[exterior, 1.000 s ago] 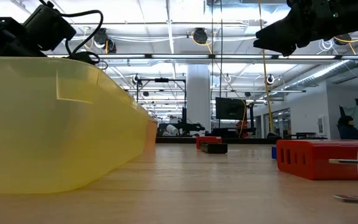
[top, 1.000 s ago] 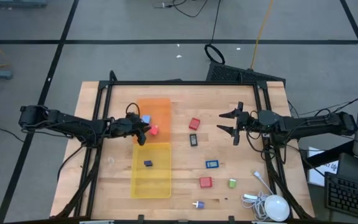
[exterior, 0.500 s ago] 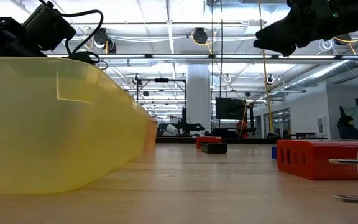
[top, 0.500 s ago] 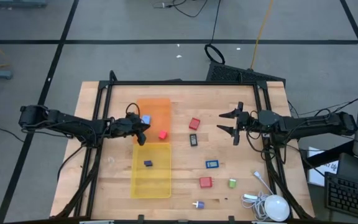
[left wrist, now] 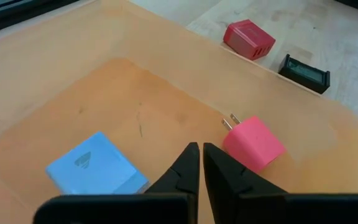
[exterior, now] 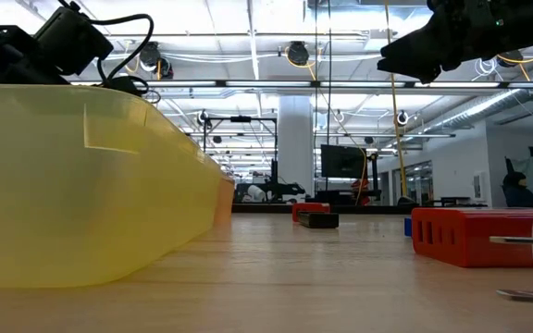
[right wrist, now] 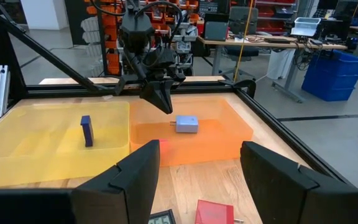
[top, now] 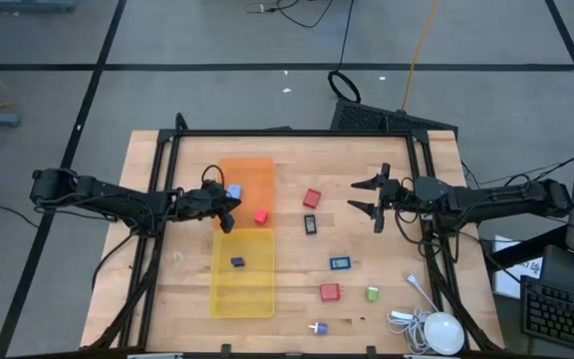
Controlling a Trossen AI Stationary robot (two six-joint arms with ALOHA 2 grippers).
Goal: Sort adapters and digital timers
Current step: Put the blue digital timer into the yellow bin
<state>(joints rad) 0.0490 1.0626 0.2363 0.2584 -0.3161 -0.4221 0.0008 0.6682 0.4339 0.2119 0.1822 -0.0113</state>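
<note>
My left gripper is shut and hangs empty over the orange tray, fingertips well above its floor. A pink adapter and a light blue adapter lie flat on that floor on either side of the fingertips. A dark blue timer is in the yellow tray. On the wood lie two red adapters, a green adapter, a white-purple adapter, a black timer and a blue timer. My right gripper is open, raised at the right.
A white round device with a cable lies at the table's near right corner. A black frame runs along the table's far side and down both sides. Bare wood lies between the trays and my right gripper.
The pink adapter has left my left gripper's fingertips, gone a little toward the table's right edge, and now lies on the orange tray's floor. Both arms have kept still.
</note>
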